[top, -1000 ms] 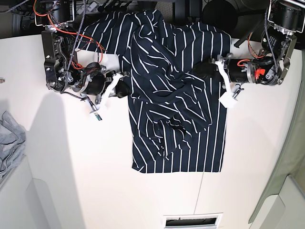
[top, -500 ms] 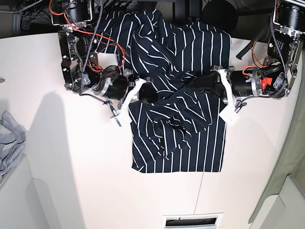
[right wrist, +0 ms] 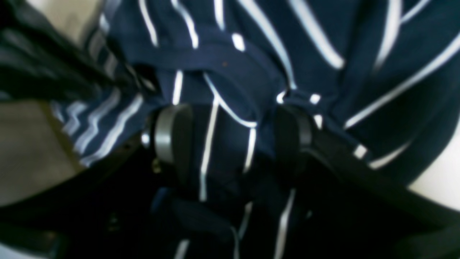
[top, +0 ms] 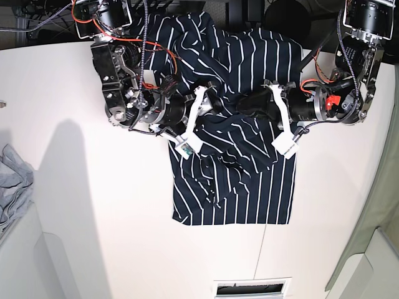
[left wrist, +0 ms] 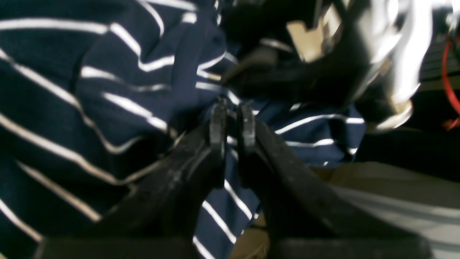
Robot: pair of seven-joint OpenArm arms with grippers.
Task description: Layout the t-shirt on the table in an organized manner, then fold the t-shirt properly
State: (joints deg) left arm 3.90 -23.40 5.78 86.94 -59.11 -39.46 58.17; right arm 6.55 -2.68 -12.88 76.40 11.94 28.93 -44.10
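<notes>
Right claw (right wrist: pixel 230 136) now brought in over t-shirt (top: pixel 234 156) middle, jaws now spread wide around bunched fold, not yet closed. Left claw (left wrist: pixel 231 122) kept narrow, held empty above cloth. T-shirt lies crumpled on tabletop (top: pixel 93 218), upper part bunched. Layout judged unfinished; grasp being prepared.
</notes>
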